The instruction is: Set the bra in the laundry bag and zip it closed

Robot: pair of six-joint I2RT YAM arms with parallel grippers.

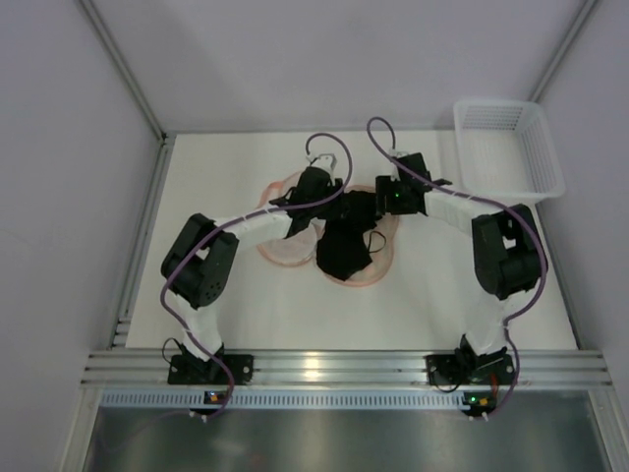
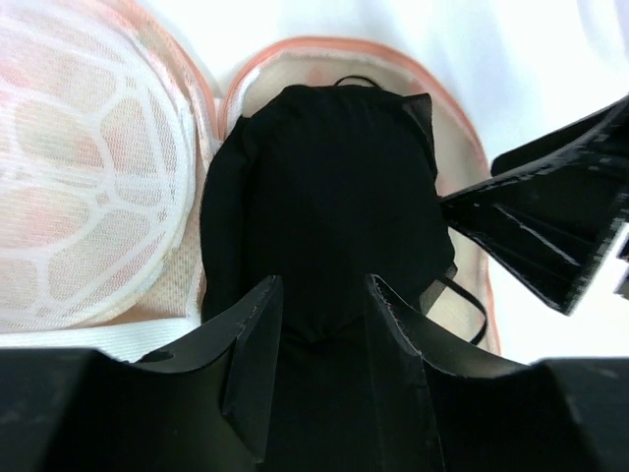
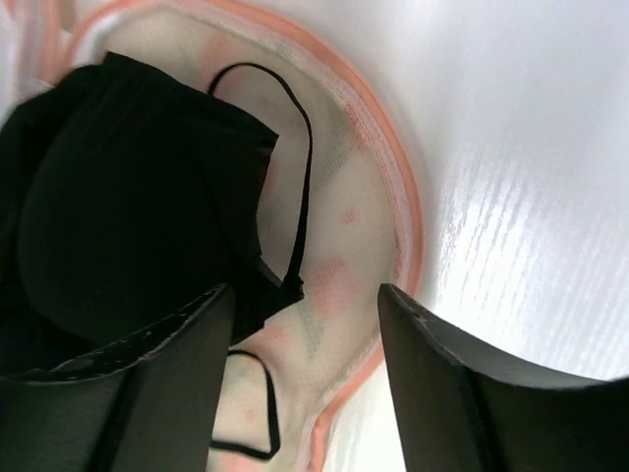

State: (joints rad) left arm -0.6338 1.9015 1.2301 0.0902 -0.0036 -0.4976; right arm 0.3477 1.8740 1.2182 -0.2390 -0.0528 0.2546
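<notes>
Spanning the booth between grey walls (image 1: 59,147), the white table (image 1: 226,167) carries a white mesh basket (image 1: 508,147) at its far right corner. The laundry bag (image 1: 285,251) lies open mid-table, with the black bra (image 1: 344,246) bunched in its right half. The left gripper (image 2: 322,324) is spread over the bra, and the right gripper (image 3: 305,364) is spread above the bag's rim.

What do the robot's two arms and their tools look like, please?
The left arm and right arm have white links between bulky black joint housings, with a purple cable looping along each. Each stands on a black base. The left tool and right tool carry matte black, wedge-shaped fingers with rough edges.
</notes>
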